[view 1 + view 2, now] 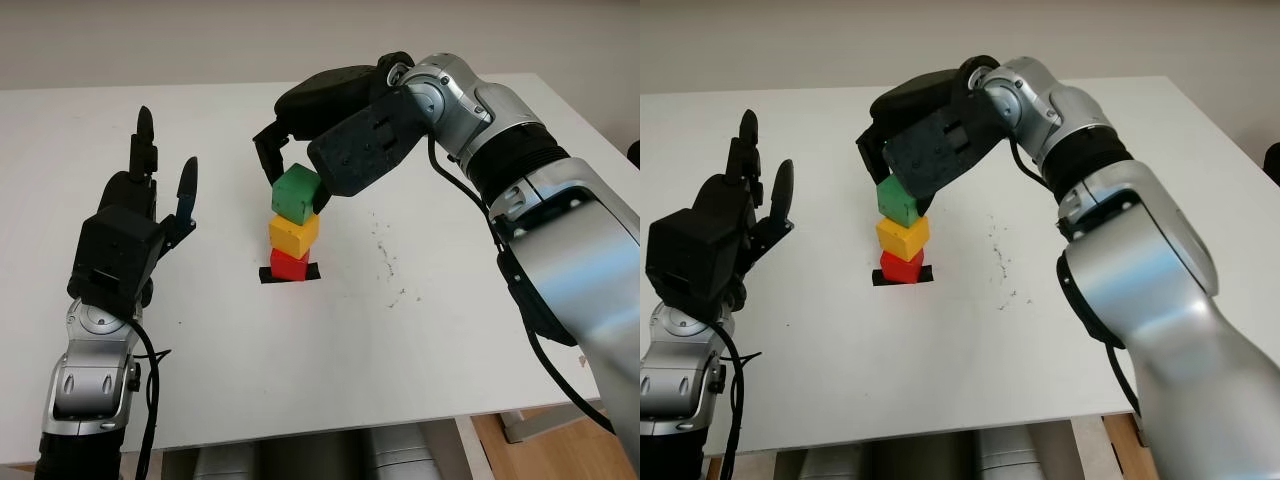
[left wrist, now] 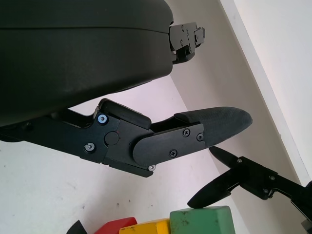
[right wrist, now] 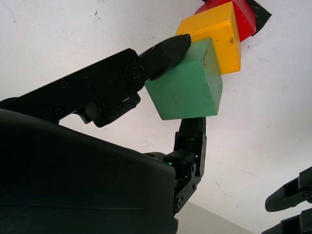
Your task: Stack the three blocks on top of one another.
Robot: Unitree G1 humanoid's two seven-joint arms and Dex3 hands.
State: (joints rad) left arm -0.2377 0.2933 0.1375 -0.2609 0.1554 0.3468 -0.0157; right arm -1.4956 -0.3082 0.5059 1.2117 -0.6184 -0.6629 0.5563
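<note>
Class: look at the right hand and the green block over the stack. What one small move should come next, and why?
Probably level the green block and settle it squarely on the yellow block before letting go. The right hand grips it tilted, only its lower edge at the yellow block, which sits on the red block. The left hand is open, off to the side.

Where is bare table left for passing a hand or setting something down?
Bare table runs along the near edge and right of the stack. It is crowded at the centre: right hand grips the green block over the yellow block and red block; the open left hand hovers left.
</note>
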